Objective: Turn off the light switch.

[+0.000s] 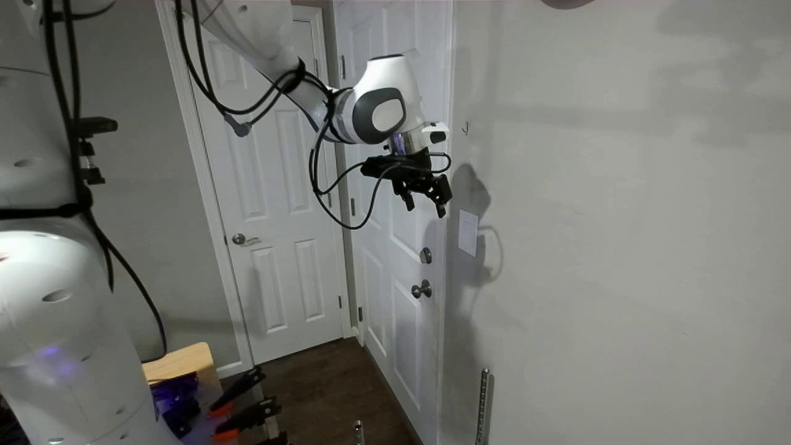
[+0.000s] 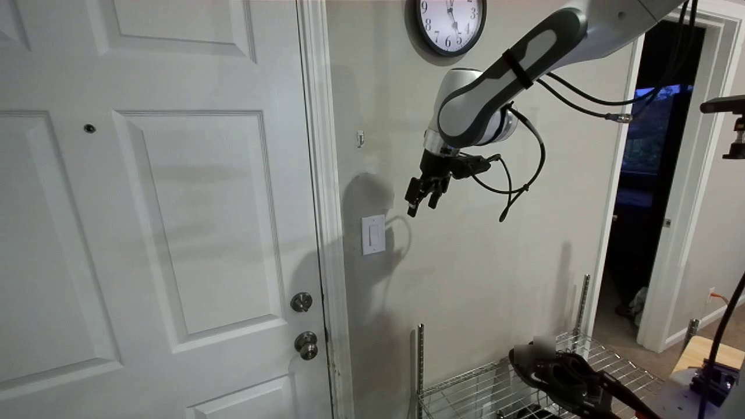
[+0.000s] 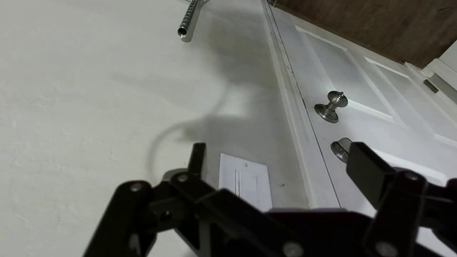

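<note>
1. Nearest the lens, wrist view: black claw (image 3: 278, 157), fingers (image 3: 367, 175) spread wide, wall (image 3: 107, 89) and door trim (image 3: 292, 114) visible through the gap
2. Light switch (image 3: 246, 180) sat on the wall beyond the fingers, framed between them, closer to one finger than the other; its lower part was hidden by the claw's own linkage
3. In both exterior views claw tipped downward, switch plate a bit lower on the wall, the two apart; couldn't tell how deep the gap ran
4. Rocker (image 2: 374, 235) showed upright in the middle of the plate; couldn't read which way it was pressed
5. Wall was pale and plain; shadow (image 2: 366, 192) of the white arm (image 1: 386, 74) fell around the plate, small hook (image 2: 360, 138) above it, round clock (image 2: 449, 26) higher up
6. Past the trim: white panelled door (image 2: 198, 221), deadbolt (image 2: 301, 301) over a round knob (image 2: 306, 345)
7. In an exterior view another white door (image 1: 278, 235) with a lever handle (image 1: 244, 239) stood at an angle to it, dark floor (image 1: 309, 383) below
8. In an exterior view a wire shelf (image 2: 460, 378) ran low along the wall; black gear (image 2: 559, 372) sat on or in front of it, couldn't tell which; dark doorway (image 2: 631, 250) farther along
</note>
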